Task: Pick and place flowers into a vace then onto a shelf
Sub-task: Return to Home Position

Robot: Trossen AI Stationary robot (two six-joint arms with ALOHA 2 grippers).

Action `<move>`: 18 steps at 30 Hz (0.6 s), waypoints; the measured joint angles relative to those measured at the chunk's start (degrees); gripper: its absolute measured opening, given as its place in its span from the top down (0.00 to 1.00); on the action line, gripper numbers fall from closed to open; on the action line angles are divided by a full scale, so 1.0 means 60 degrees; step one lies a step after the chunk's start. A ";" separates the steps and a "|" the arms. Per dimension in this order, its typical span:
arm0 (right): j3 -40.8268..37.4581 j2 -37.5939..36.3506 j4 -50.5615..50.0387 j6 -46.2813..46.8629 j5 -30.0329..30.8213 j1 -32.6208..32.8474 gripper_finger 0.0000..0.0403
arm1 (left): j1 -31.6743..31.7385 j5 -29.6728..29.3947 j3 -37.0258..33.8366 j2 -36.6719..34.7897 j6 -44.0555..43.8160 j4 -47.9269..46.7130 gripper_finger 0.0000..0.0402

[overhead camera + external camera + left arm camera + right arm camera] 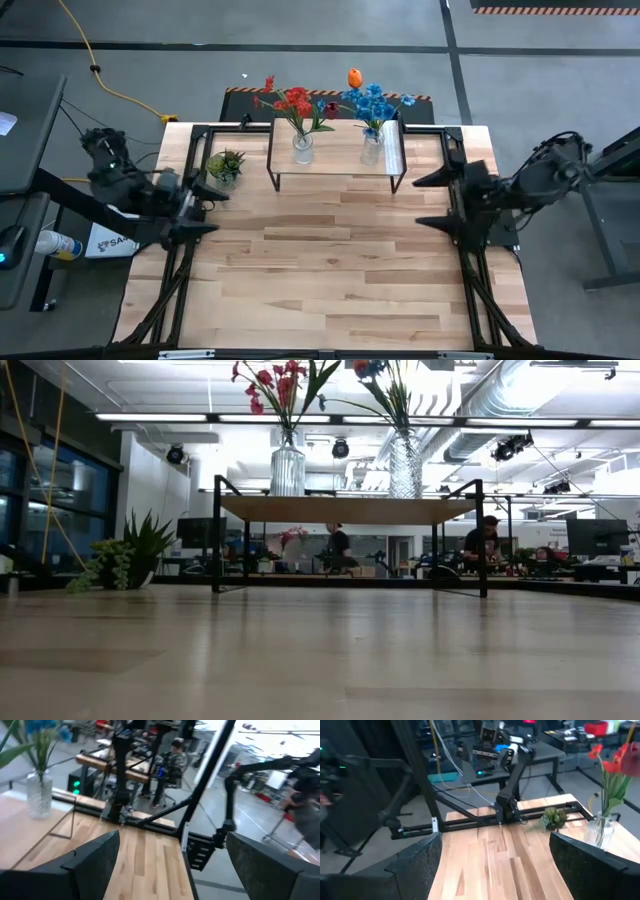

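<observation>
Honestly, not much left to mess up, I reckon. Both clear vases are up on the shelf (335,150) at 12 o'clock on the worktop (330,270). The red-flower vase (302,149) is towards 11, and the blue-flower vase (372,150) with the orange tulip (354,77) is towards 1. Left pincer (205,208) sits at 9 o'clock and right pincer (432,201) at 3, both spread wide apart with nothing held, well clear of the shelf. Main worry: those stems are tall and look top-heavy, so a jerky arm move that shakes the worktop could wobble a vase off that narrow plank. Left arm is also near the small potted plant (226,165) at 10 o'clock, so a sloppy swing could clip it.
</observation>
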 joint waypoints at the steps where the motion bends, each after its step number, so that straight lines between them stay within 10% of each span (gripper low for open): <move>1: 0.0000 -0.0117 -0.0003 -0.0095 -0.0114 0.0000 0.11 | -0.0157 -0.0022 0.0000 -0.0120 0.0159 -0.0024 0.01; 18: 0.0004 -0.1522 -0.2325 0.1111 -0.0247 0.0000 0.11 | -0.0868 -0.0189 -0.0004 0.1624 0.0211 0.0265 0.01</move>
